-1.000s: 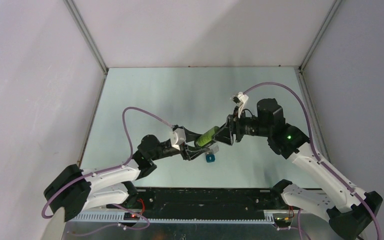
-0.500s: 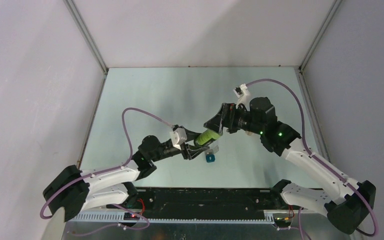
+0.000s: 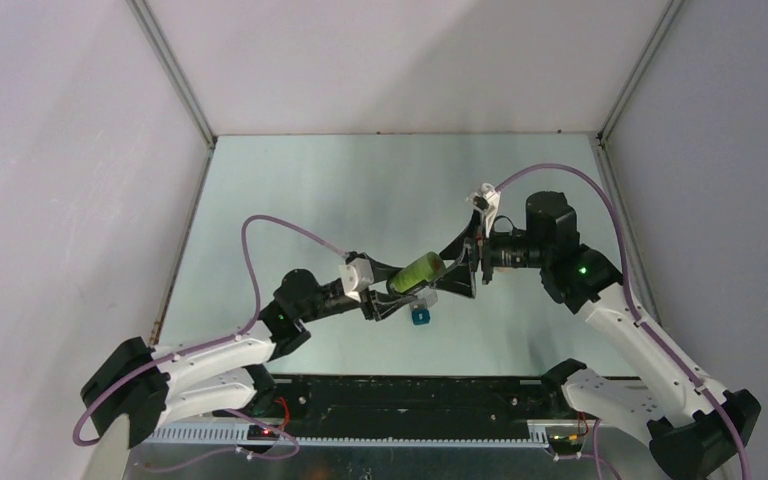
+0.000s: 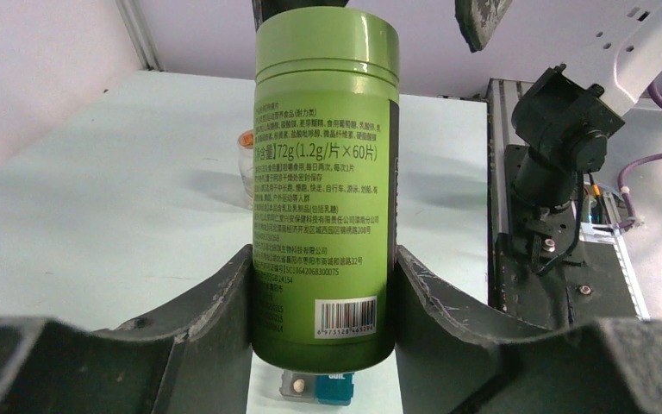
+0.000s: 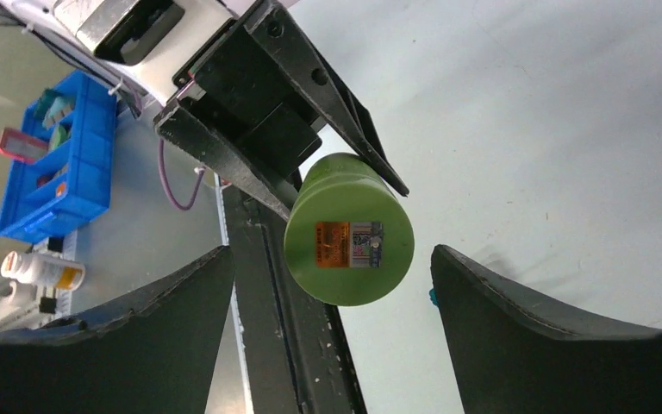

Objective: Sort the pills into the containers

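Note:
A green pill bottle (image 3: 420,271) with printed text and a barcode is held off the table, my left gripper (image 3: 402,291) shut on its lower body (image 4: 326,172). My right gripper (image 3: 450,272) stands open at the bottle's cap end, its fingers on either side of the cap (image 5: 349,241) without touching it. Below the bottle, a small grey and teal pill box (image 4: 319,385) lies on the table (image 3: 310,200). One pale pill (image 4: 292,385) sits in its grey part.
A small clear cup (image 4: 246,164) with something orange in it stands on the table behind the bottle. A black rail (image 3: 410,395) runs along the near edge. Off the table are a blue bin (image 5: 52,164) and a white bottle (image 5: 43,272).
My right gripper's jaws have spread wider and its wrist has swung up-left and back beside the cap. The left gripper and bottle have stayed put.

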Controlling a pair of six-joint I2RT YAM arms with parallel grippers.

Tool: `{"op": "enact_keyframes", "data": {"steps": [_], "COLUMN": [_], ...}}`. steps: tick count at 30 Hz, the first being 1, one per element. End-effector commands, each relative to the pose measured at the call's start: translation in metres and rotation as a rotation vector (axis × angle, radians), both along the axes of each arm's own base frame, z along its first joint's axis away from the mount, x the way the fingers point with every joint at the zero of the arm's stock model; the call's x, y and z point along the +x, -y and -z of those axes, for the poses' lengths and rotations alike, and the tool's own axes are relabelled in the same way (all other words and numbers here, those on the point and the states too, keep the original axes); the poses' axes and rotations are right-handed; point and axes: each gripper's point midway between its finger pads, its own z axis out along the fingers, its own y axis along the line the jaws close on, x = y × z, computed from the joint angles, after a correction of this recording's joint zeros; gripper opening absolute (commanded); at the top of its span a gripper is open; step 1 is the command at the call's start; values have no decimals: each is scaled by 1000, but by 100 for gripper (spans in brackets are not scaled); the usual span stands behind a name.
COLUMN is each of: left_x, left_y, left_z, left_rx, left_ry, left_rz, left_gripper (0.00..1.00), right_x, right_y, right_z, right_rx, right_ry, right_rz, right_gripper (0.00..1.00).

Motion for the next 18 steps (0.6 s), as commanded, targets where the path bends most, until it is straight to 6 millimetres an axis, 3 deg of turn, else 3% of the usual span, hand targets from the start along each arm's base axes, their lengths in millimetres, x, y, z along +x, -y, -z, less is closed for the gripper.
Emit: {"op": "enact_keyframes", "data": {"steps": [1,7,14,18], "left_x": [-4,-10,-12,-7], "left_y": [4,6,8,7], "left_z": [-36,-37,-38,-38], "left_rx": [-62,-67,-67,-67], "left_ry": [95,99,102,103], "left_rz": [37,74,92,64], "left_gripper": [0,0,0,0], "right_x": [-6,11,26,33], "right_y": [0,-3,-10,-19], "right_z": [-7,-11,-9,-1], "right_rx": [7,20,43,28], "right_ry": [112,89,-9,-60], "right_rz": [-77,8,77,128], "right_gripper": [86,71,37,30]}}
